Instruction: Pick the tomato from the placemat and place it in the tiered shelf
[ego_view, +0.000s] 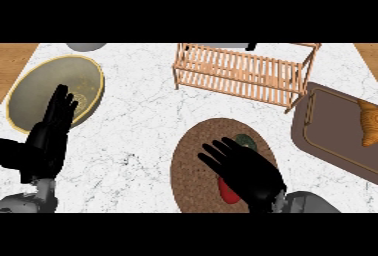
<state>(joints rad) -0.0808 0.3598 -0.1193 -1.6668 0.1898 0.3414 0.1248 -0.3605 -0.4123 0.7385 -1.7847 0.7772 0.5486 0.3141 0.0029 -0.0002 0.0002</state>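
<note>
Looking down, head view | right robot hand (249, 172): straight fingers spread, gripping nothing, above round woven placemat (193, 150) | tomato (227, 193): red sliver beneath that palm, on placemat | slatted wooden tiered shelf (240, 70) | brown tray (325, 131) holds croissant (367, 123) | left robot hand (49, 134) open, over yellow-rimmed plate (43, 80) | marbled surface (140, 135)

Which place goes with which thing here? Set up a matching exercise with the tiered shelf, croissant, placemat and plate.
Things:
1. tiered shelf
2. croissant
3. placemat
4. plate

Places:
A. on the brown tray at the right edge
B. lower centre, under the right hand
C. far side of the counter, near the middle
D. left side, partly hidden by the left hand

Pairs: 1-C, 2-A, 3-B, 4-D
</note>
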